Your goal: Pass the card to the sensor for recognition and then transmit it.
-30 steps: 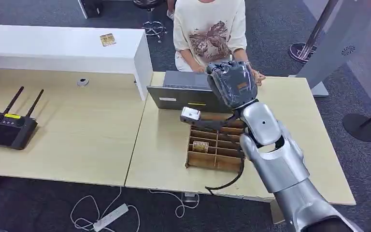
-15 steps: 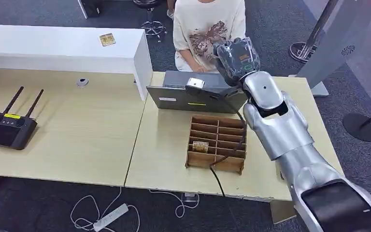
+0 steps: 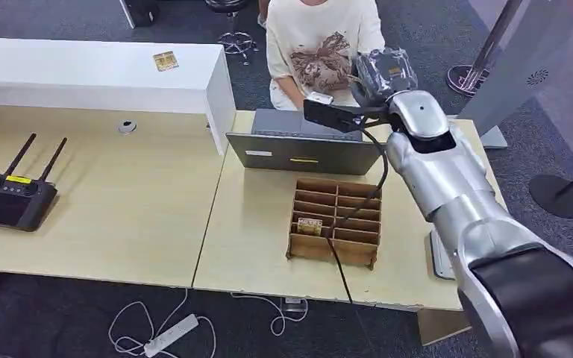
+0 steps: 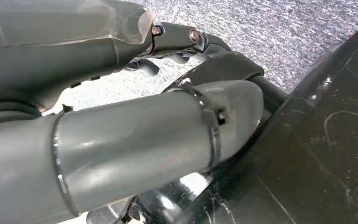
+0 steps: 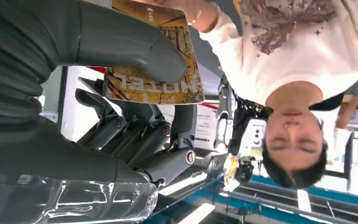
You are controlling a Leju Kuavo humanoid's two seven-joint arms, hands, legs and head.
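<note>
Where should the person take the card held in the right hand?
By the free end past the thumb tip, pinching both flat faces and coming from the person's own side, opposite the right hand. The card is clamped flat, with the thumb across its printed face and the fingers behind, so probably only its far strip and corners are open to grip.

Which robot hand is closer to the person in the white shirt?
The right hand. It is raised just in front of the person, pinching a gold card. The left hand hangs low by the carpet floor and dark parts of the robot's body.
</note>
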